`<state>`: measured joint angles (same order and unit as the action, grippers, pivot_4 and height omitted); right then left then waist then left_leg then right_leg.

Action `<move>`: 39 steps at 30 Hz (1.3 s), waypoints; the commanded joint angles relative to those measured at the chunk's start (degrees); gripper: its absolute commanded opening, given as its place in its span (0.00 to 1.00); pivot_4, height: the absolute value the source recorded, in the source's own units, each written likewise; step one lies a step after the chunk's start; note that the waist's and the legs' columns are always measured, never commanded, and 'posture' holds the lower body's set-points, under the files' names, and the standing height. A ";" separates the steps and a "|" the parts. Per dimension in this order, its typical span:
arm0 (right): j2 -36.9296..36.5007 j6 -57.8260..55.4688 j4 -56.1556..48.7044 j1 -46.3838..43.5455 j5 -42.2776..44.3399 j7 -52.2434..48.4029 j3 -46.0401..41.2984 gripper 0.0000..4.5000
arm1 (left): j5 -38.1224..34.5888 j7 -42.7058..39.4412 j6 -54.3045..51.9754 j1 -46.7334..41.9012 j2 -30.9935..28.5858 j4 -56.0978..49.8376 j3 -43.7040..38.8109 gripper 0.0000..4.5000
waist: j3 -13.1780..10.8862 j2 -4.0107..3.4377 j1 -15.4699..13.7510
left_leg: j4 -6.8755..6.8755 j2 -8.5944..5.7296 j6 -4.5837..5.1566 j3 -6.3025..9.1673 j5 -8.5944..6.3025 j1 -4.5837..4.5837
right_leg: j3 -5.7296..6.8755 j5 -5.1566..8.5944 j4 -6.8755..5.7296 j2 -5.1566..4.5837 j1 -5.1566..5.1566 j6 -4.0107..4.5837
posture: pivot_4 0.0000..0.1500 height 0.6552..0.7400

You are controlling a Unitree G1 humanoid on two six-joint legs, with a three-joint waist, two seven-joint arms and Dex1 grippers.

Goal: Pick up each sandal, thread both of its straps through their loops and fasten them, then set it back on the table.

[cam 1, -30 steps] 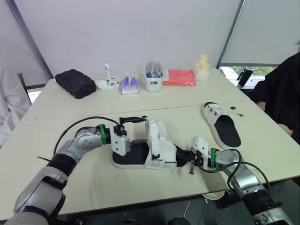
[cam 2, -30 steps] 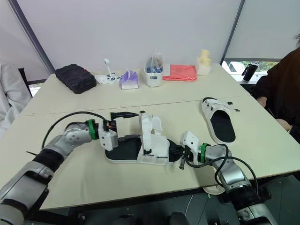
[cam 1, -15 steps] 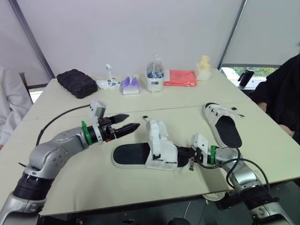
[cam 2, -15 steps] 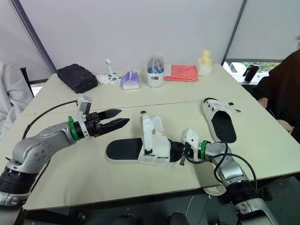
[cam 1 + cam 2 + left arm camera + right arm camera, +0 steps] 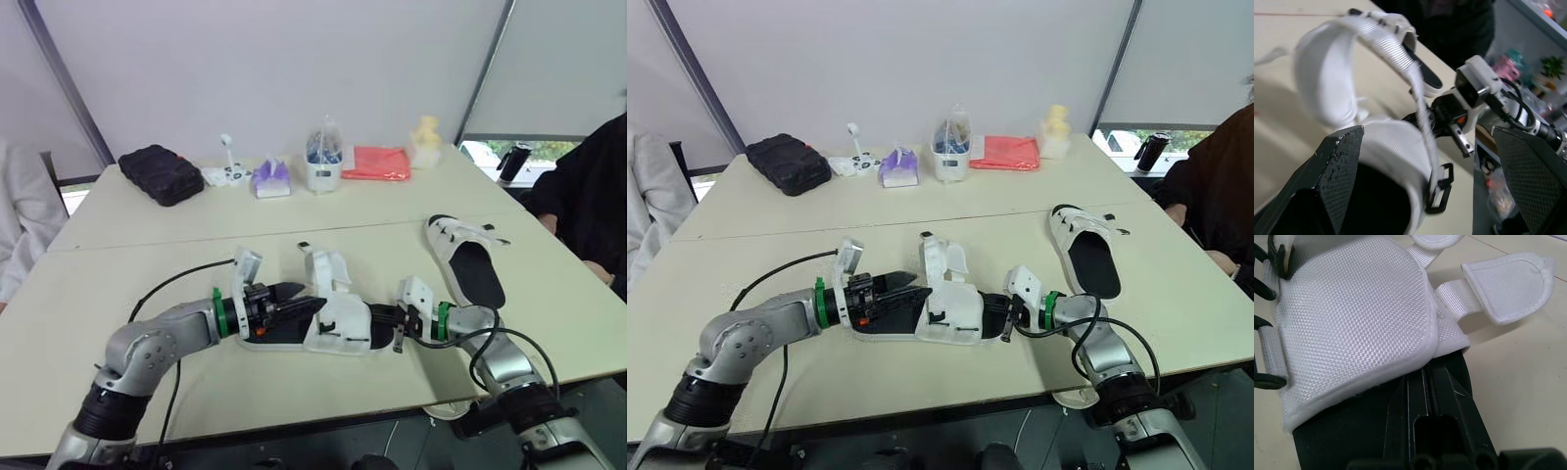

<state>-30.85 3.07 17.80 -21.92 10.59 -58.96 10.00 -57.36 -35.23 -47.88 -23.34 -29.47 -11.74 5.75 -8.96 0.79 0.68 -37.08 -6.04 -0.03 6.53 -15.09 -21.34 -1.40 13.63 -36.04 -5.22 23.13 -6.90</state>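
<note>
Left gripper has moved in from the left since 0.5 s ago. It is now over the sandal heel, jaws apart beside the white upper. Right gripper unchanged, jaws closed on the toe. 2 straps loose, 1 upright. Sandal near front edge of table; open tabletop behind; 2nd sandal well apart to the right.
</note>
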 commanded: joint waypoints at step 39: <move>1.21 -2.47 -0.38 2.83 -3.26 2.78 1.49 0.00 | 10.17 -17.13 -8.58 -11.97 8.12 13.48 -0.37 0.01 | -0.01 0.01 0.12 | 0.10 0.01 -0.01 0.02 -0.01 -0.04 | 0.01 0.01 0.10 -0.02 0.06 -0.01 | 1.00 1.00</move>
<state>-30.23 2.75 15.82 -20.61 9.76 -56.64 9.73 -47.61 -50.93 -56.94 -34.66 -21.10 2.29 5.01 -8.97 0.80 0.81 -36.98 -6.02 -0.04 6.56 -15.10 -21.39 -1.39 13.64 -35.94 -5.24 23.19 -6.90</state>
